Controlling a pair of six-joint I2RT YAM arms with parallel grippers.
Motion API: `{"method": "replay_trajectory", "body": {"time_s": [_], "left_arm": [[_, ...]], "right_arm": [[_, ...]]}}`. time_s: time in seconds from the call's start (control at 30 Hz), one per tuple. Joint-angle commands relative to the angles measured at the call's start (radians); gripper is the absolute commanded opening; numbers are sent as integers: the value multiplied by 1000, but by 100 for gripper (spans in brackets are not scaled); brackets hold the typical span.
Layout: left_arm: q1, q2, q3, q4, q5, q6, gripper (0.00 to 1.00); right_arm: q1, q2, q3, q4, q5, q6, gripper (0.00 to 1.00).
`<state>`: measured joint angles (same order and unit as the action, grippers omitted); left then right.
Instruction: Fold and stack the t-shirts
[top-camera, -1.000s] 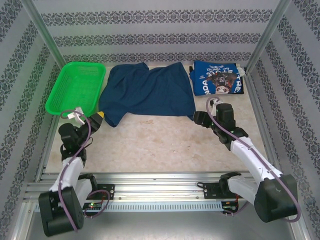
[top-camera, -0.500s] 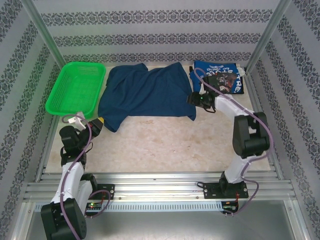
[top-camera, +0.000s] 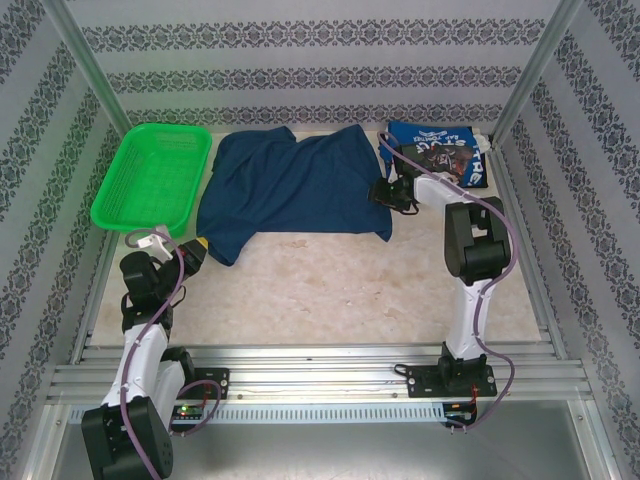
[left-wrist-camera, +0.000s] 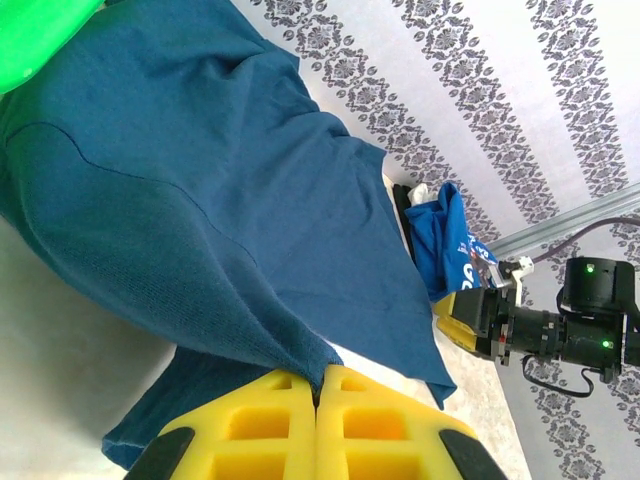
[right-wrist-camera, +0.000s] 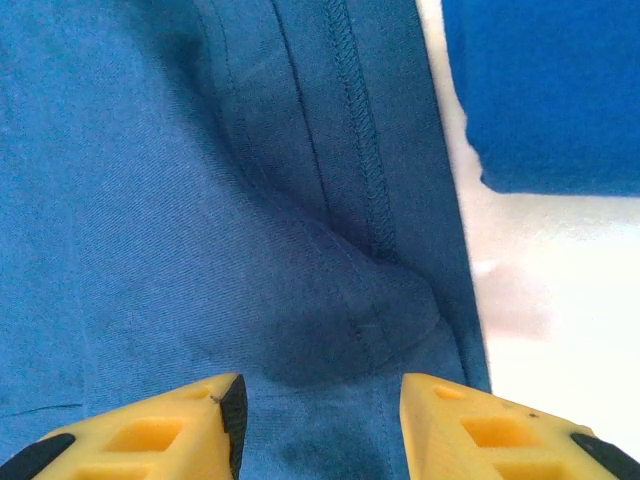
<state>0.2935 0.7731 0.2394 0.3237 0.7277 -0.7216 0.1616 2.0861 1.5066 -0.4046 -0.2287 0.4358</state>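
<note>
The dark navy t-shirt (top-camera: 295, 185) lies spread at the back middle of the table, wrinkled. My left gripper (top-camera: 196, 248) is shut on its near left corner; the yellow fingertips (left-wrist-camera: 290, 400) pinch a fold of navy cloth (left-wrist-camera: 200, 200). My right gripper (top-camera: 386, 192) hovers over the shirt's right hem, open, with the stitched hem (right-wrist-camera: 360, 200) bunched between the fingers (right-wrist-camera: 215, 415). The brighter blue t-shirt (top-camera: 440, 160) lies folded at the back right, print up, just beyond the right gripper; its edge (right-wrist-camera: 540, 90) lies close to the navy hem.
A green mesh basket (top-camera: 152, 175) stands at the back left, beside the navy shirt's left sleeve. Patterned walls and metal posts (top-camera: 530, 75) close in the table. Bare tabletop (top-camera: 330, 290) stretches in front of the shirts.
My right arm has swung from the shirt's near right corner back to its right hem, and its jaws have narrowed. The left gripper has drawn slightly nearer with the corner.
</note>
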Motion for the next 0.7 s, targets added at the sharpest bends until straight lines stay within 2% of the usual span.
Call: {"method": "replay_trajectory", "body": {"time_s": [0.0, 0.27, 0.4, 0.47, 0.67], "left_arm": [[-8, -8, 14, -9, -7, 30, 0], [-8, -8, 12, -14, -8, 33, 0], [-8, -11, 14, -15, -6, 34, 0], [-8, -11, 17, -21, -5, 34, 0], [-8, -18, 29, -41, -7, 41, 0]], "right_arm": [[15, 39, 50, -24, 8, 19, 46], [19, 83, 81, -32, 10, 41, 37], [19, 79, 82, -35, 9, 51, 21], [19, 56, 74, -28, 16, 54, 15], [30, -83, 50, -30, 76, 22, 6]]}}
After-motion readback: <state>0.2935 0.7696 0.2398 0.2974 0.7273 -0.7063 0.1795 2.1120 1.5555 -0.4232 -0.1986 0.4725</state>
